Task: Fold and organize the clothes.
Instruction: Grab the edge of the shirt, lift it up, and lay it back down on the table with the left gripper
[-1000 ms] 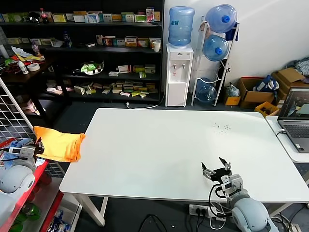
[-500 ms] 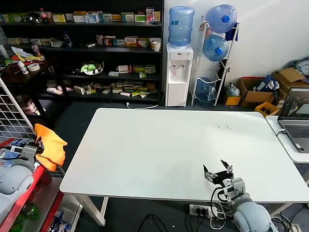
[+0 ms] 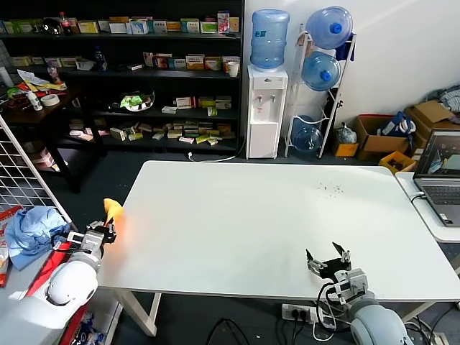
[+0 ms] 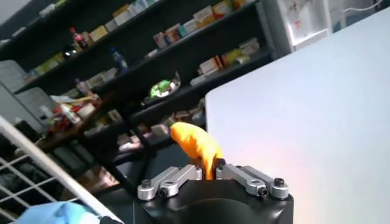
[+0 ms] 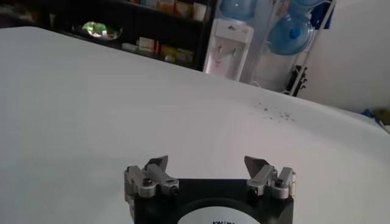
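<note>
- The task stands at its very beginning: the bright orange cotton T-shirt (image 3: 112, 210) is not yet on the white rectangular table (image 3: 273, 215), and nothing is spread or folded
- The left gripper (image 3: 108, 230) sits just off the table's left edge with its fingers nearly closed, pinching a bunched fold of the T-shirt; in the left wrist view only a small orange peak (image 4: 196, 143) rises above the fingers, and the rest of the garment is out of sight
- The right gripper (image 3: 328, 259) rests over the near edge of the table with its fingers spread wide and nothing between them, waiting
- A light blue cloth bundle (image 3: 32, 228) lies off to the left beside the white wire rack (image 3: 21, 172), well apart from the table
- What is left, by my judgement: bring the shirt onto the table, lay it flat, fold it, and place it tidily
</note>
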Robot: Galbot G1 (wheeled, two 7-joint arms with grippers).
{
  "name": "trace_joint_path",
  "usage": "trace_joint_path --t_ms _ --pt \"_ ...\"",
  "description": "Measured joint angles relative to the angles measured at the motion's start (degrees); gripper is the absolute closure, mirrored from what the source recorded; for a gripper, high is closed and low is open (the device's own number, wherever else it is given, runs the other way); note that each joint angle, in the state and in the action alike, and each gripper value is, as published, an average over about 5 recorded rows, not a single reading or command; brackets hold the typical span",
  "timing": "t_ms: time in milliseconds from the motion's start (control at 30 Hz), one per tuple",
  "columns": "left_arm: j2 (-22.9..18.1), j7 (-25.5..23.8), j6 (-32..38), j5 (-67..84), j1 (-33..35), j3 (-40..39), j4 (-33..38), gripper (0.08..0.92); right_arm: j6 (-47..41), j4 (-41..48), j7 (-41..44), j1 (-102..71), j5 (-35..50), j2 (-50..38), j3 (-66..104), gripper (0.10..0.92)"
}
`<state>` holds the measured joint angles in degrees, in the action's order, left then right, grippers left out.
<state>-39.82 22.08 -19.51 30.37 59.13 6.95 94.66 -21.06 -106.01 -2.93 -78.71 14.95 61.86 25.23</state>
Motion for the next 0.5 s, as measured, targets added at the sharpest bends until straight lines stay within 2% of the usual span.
trace_joint_path --t_ms 233,500 --pt "-6.1 1.1 -0.7 0.4 -1.2 -4.1 2.1 0.832 0.1 0.1 0.0 -0.5 -0.7 0.1 0.6 0.203" --pt "-14.6 1.9 -0.9 0.1 -3.9 -9.0 0.3 0.832 0.5 0.4 0.0 -1.3 -1.2 0.1 1.6 0.203"
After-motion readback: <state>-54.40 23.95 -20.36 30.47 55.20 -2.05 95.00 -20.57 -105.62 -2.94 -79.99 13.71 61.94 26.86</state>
